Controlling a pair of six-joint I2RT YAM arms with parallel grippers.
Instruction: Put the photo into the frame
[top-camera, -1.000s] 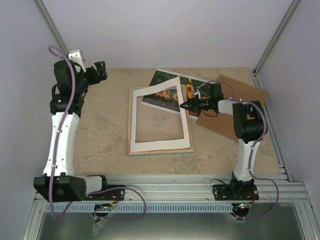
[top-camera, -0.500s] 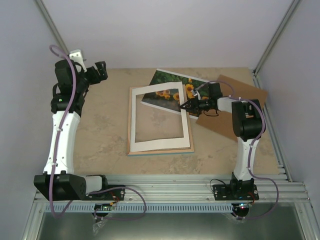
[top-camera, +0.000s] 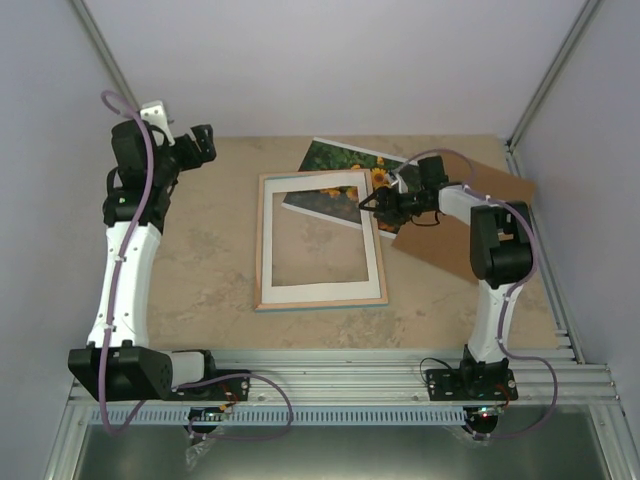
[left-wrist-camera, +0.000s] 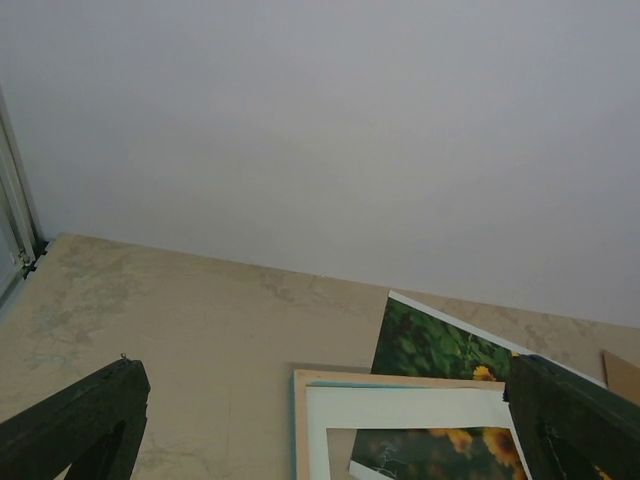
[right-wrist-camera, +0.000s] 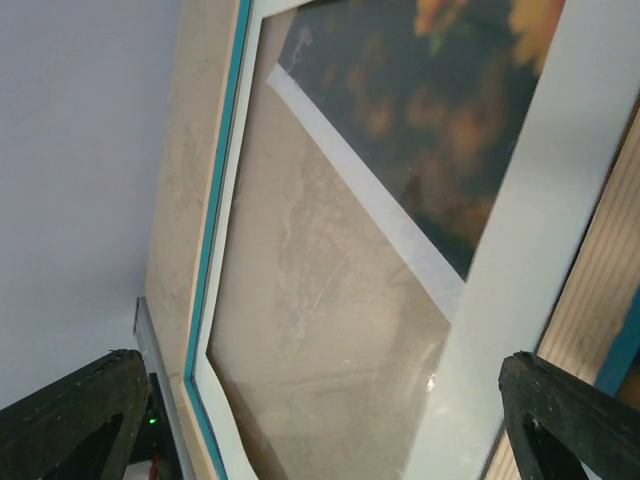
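The white mat (top-camera: 325, 292) lies on the frame (top-camera: 260, 245), overlapping the photo (top-camera: 335, 160). Our left hand (top-camera: 205, 143) and right hand (top-camera: 368, 205) both gape open.

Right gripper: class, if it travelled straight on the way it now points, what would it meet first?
Probably the white mat lying in the frame, at its right strip, or the pane just inside it; the open right gripper tilts down towards them. Depth is unclear.
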